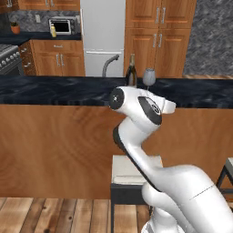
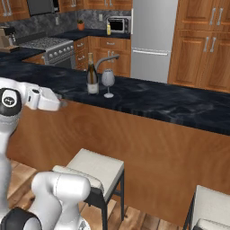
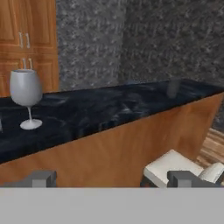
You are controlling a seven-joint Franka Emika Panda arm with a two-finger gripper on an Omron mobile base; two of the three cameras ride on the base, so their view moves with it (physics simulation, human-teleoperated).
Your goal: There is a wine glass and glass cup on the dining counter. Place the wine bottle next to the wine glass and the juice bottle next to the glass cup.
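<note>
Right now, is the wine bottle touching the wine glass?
Apart. The right base view shows a strip of black counter between the wine bottle and the wine glass, standing side by side.

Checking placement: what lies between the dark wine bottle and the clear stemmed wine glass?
Nothing: a narrow bare strip of black counter separates wine bottle and wine glass, right base view.

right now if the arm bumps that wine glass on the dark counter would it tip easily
Probably yes. The wine glass carries a wide bowl high on a thin stem over a small round foot, so it looks top-heavy. It likely would slide on the smooth counter too. The wine bottle stands close beside it, so a knock could hit both.
</note>
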